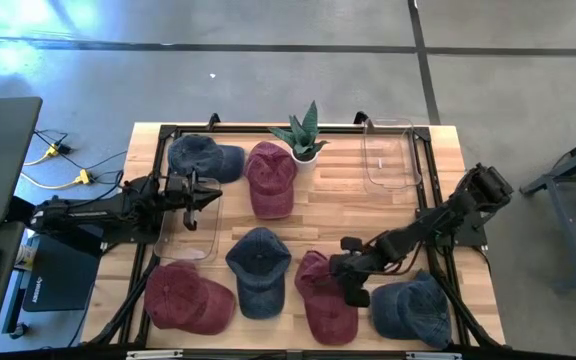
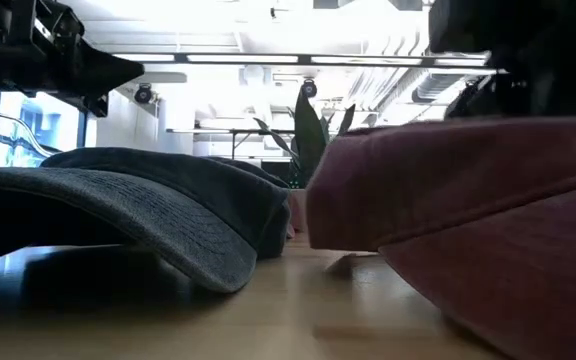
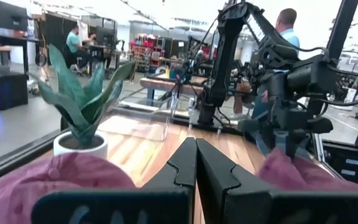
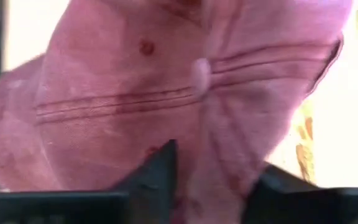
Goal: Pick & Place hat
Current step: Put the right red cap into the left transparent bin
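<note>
The red hat (image 1: 324, 298) lies on the wooden table near its front edge, right of the middle, crown up. My right gripper (image 1: 354, 278) is down on its crown. In the right wrist view the red crown (image 4: 166, 93) fills the picture, with its cloth between my two fingers (image 4: 216, 190). My left gripper (image 1: 208, 195) hangs shut and holds nothing, above a clear tub (image 1: 190, 238) at the table's left. The left wrist view shows its fingers (image 3: 196, 168) pressed together. My right gripper has a ridge of the red hat's crown cloth (image 4: 211, 155) between its two fingers, below the top button (image 4: 199, 71). The fingers come from above, slanting down from the table's right side. The hat lies on the table.
Other caps lie around: blue (image 1: 204, 157) and red (image 1: 270, 176) at the back, blue (image 1: 258, 266) in the middle, red (image 1: 186, 298) front left, blue (image 1: 414, 308) front right beside my right arm. A potted plant (image 1: 303, 138) and a second clear tub (image 1: 388, 156) stand at the back.
</note>
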`<action>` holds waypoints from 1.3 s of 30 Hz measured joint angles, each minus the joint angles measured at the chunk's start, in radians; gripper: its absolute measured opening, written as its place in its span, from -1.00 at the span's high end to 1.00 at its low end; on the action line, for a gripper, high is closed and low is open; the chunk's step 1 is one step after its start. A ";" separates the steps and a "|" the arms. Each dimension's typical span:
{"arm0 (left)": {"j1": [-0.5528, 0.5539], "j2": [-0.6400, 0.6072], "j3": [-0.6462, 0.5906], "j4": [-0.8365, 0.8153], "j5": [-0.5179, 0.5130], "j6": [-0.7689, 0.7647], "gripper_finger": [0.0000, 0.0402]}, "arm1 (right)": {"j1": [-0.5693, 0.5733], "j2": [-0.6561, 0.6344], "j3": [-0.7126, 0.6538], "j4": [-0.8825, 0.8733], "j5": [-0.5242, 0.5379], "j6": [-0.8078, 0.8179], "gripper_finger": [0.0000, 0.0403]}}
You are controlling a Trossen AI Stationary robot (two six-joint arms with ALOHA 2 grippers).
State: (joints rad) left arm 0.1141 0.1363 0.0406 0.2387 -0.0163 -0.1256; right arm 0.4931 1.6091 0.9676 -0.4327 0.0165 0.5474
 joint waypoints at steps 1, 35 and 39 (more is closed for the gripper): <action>-0.009 0.031 0.000 0.032 0.001 0.011 1.00 | -0.010 -0.013 0.000 0.008 -0.019 -0.008 0.72; -0.678 1.673 1.129 0.016 -0.486 0.541 0.92 | 0.177 0.017 -0.001 -0.061 0.414 0.193 0.95; -0.671 1.795 1.268 -0.117 -0.468 0.535 0.66 | 0.171 0.024 -0.001 -0.056 0.413 0.256 0.92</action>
State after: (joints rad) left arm -0.5568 1.9313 1.3082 0.1219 -0.4847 0.4099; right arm 0.6643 1.6330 0.9668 -0.4888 0.4293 0.8038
